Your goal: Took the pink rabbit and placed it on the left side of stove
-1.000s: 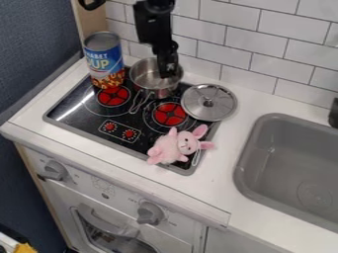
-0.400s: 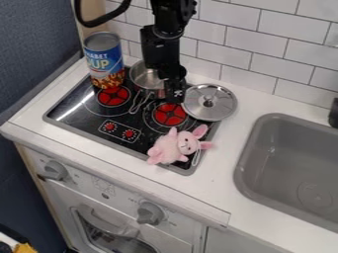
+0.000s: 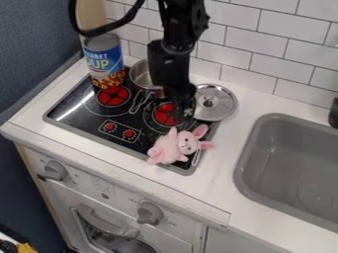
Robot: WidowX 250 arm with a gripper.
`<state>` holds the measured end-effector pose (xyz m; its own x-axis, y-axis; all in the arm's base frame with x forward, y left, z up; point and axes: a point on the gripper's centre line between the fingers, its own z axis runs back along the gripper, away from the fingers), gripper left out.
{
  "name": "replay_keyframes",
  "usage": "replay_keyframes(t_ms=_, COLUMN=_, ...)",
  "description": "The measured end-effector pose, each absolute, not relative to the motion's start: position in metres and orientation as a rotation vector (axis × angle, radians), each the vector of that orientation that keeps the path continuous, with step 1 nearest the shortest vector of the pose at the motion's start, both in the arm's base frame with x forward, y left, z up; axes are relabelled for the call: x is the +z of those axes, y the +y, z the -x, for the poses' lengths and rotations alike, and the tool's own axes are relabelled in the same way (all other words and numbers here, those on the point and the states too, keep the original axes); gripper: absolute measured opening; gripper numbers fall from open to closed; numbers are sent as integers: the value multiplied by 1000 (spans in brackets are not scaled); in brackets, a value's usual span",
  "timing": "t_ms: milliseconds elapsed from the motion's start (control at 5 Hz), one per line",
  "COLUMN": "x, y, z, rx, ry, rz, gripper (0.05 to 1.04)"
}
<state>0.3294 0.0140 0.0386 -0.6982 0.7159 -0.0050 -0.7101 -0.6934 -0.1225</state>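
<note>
Rabbit (image 3: 173, 146) lies on the near right corner of the stove (image 3: 82, 118). The gripper (image 3: 185, 116) hangs just to its far side; whether spread or pressed together, I cannot tell.

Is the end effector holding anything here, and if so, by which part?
Nothing appears held: the end effector hangs over the stovetop, and the pink plush rabbit lies at its near right corner.

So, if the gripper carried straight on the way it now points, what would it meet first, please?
Either the stove top or the pink rabbit, near its ears, just below the gripper in the picture; depth is unclear, so I cannot tell which it would reach first.
</note>
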Motion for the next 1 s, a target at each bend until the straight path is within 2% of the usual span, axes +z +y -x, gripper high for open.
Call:
replay_keyframes(t_ms=200, x=32, y=7, z=-320, rx=2362, ry=-102, rz=42, gripper=1001)
replay_keyframes(t_ms=400, x=18, y=6, z=-305, rx=2393, ry=-64, rz=-52, gripper=1001)
replay_keyframes(t_ms=800, x=-11, y=15, z=-294, rx=2395, ry=-92, rz=-176, gripper=1001)
replay_keyframes(t_ms=1000, x=-17, y=16, z=-296, rx=2368, ry=-93, rz=-187, gripper=949)
